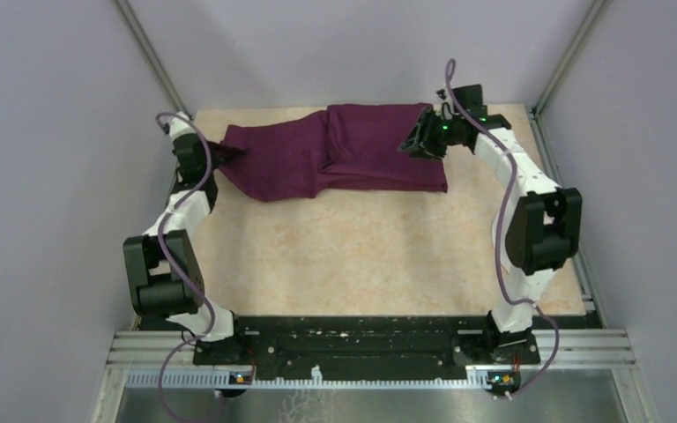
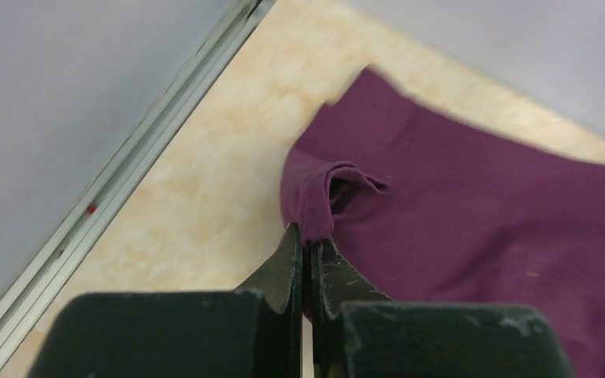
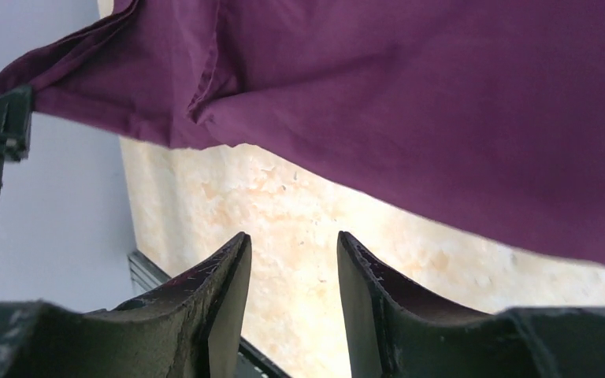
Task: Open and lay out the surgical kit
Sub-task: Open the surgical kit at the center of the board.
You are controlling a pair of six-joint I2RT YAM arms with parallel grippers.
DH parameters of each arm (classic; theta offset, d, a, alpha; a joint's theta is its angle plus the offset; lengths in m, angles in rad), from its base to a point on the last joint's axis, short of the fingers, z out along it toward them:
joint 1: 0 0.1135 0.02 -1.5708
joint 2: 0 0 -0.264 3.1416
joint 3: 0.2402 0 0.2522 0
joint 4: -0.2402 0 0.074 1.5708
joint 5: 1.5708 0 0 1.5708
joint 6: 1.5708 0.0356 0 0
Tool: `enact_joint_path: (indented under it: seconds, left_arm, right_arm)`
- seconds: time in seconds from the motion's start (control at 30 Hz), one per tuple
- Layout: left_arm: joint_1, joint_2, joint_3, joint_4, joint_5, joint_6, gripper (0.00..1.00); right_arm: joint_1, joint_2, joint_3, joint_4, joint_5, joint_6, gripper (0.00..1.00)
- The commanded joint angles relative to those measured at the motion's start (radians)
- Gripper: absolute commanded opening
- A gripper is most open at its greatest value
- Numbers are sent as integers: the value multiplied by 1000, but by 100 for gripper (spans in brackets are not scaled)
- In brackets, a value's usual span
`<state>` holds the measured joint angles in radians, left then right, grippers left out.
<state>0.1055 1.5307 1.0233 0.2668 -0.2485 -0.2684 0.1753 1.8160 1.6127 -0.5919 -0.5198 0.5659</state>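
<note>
We see the purple wrap (image 1: 335, 150) bunched on the counter (image 1: 361, 256).
The left tool (image 2: 308, 236) clamps its corner; the right tool (image 3: 291, 246) stands apart, empty, seemingly just off the cloth.

Top external: looks down from high above and behind both arm bases, far enough back to take in the whole table (image 1: 361, 256), with the left gripper (image 1: 220, 152) and right gripper (image 1: 419, 139) at opposite ends of the purple cloth wrap (image 1: 353, 150). Left wrist: sits very close behind its own fingertips, facing along the wrap ahead of them. Right wrist: sits low and close behind its own fingers, facing across the tabletop at the wrap just ahead. Shared by all three: the wrap and the tabletop around it.
</note>
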Motion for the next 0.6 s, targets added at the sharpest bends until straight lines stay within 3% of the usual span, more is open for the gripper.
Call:
enact_joint_path:
  seconds: [0.0,0.13,0.37,0.43,0.5,0.53,0.57]
  left_arm:
    - [161,64,-48,137,287,-59,0]
    - [299,144,-64,197,492,-57,0]
    - [411,311,88,74,566,-263,0]
    - [411,341,156,-39,539,-316,5]
    - [410,353,223,-231,390,-361,2]
    - [410,353,242,-316,324,-382,7]
    - [412,349,253,-381,269,-416,25]
  right_arm:
    - [110,111,157,-54,22,-167,45]
    - [208,202,244,-80,88,-277,47]
    - [375,308,380,-97,374,-493,56]
    - [415,327,399,-76,436,-551,58]
    - [454,346,410,-46,484,-619,60]
    - [468,356,418,-33,486,-643,61]
    - [479,369,430,-24,484,-662,62]
